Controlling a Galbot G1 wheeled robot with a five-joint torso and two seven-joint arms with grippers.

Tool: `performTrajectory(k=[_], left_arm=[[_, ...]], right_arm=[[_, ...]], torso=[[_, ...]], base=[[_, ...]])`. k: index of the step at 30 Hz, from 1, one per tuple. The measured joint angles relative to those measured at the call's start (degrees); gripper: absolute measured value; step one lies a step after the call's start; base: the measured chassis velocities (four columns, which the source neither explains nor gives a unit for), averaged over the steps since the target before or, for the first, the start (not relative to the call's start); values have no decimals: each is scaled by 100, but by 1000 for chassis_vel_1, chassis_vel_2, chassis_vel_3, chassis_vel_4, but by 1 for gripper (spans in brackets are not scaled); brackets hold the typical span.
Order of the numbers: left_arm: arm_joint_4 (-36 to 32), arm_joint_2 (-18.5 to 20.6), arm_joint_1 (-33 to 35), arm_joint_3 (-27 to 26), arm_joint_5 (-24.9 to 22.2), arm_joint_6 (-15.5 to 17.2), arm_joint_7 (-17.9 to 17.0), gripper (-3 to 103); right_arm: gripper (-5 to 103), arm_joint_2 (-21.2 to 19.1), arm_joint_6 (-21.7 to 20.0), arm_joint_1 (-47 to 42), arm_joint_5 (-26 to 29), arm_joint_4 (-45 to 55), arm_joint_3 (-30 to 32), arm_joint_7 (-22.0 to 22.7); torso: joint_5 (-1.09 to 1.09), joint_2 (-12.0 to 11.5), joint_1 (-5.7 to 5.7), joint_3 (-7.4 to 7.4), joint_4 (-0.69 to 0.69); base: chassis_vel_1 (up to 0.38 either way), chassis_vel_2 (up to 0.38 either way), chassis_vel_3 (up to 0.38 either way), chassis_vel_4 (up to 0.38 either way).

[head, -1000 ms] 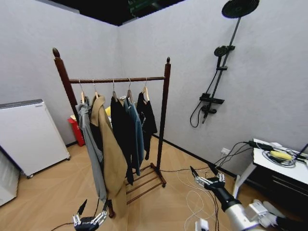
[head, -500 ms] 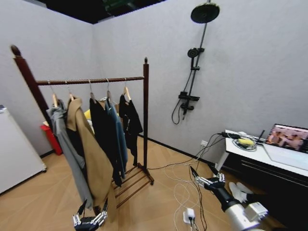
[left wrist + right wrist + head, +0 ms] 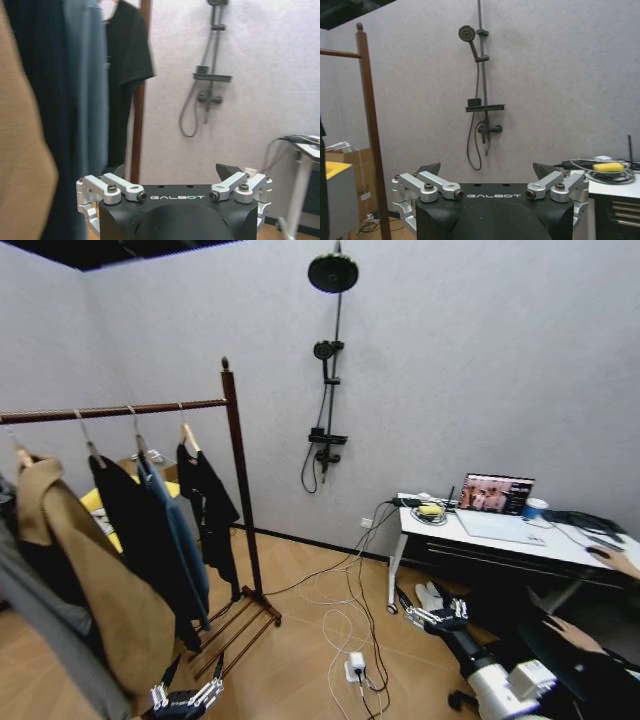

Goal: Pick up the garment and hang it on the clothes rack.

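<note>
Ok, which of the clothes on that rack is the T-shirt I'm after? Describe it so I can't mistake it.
Find the clothes rack, dark red-brown wood, on the head view's left. The garment hangs last on the rail, right beside the post with the knob. It is a short black short-sleeved shirt on a light wooden hanger; the teal-blue jacket and black coat next to it hang longer.

Black garment (image 3: 207,502) on red-brown clothes rack (image 3: 238,490).
</note>
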Motion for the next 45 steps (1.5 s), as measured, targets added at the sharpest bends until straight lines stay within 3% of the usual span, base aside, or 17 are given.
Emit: performTrajectory(k=[26, 45], left_arm=[[0, 0, 0, 0, 0, 0, 0, 100], [0, 0, 0, 0, 0, 0, 0, 100]], right_arm=[[100, 0, 0, 0, 0, 0, 0, 0], [100, 0, 0, -1, 0, -1, 0, -1]], torso=[[0, 0, 0, 0, -1], [0, -1, 0, 0, -1]], base=[[-113, -115, -104, -113], [81, -82, -86, 85]])
